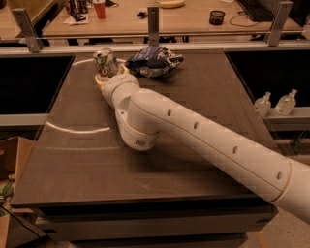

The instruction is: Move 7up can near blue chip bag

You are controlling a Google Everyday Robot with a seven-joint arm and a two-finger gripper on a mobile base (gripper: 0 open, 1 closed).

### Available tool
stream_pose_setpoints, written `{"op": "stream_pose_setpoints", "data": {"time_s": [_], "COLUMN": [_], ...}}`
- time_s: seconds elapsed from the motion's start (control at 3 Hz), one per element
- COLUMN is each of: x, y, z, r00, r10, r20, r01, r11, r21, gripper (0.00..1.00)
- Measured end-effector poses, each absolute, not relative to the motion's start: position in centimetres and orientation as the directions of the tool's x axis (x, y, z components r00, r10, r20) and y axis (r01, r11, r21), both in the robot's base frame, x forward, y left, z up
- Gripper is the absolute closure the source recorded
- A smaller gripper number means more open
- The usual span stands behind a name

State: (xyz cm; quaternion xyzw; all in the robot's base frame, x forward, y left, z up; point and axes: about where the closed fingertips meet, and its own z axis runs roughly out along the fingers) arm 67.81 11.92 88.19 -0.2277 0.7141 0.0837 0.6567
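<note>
The 7up can (105, 61) stands tilted near the far left of the dark table, silver top with pull tab up, white-and-green sides. My gripper (109, 76) is shut on the can from its near side, its cream fingers (100, 78) around the lower part. The blue chip bag (154, 61), crumpled dark blue foil with white patches, lies just right of the can at the table's far edge, a small gap apart. My white arm (203, 135) stretches from the lower right across the table to the can.
The table's (87, 164) far edge meets a metal rail (155, 36) with posts. Two clear bottles (276, 102) stand on a shelf at the right. A cardboard box (9, 160) sits at the lower left. A desk with a red cup (100, 8) lies behind.
</note>
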Motion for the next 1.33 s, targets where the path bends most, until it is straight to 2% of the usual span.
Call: {"op": "stream_pose_setpoints", "data": {"time_s": [1.0, 1.33], "x": [71.7, 72.5], "y": [8.4, 7.2], "z": [87.9, 87.9], "r00": [-0.051, -0.095], "r10": [-0.183, -0.207], "r20": [-0.982, -0.974], "r01": [-0.276, -0.233], "r11": [0.947, 0.956], "r21": [-0.162, -0.180], "gripper": [1.00, 1.00]}}
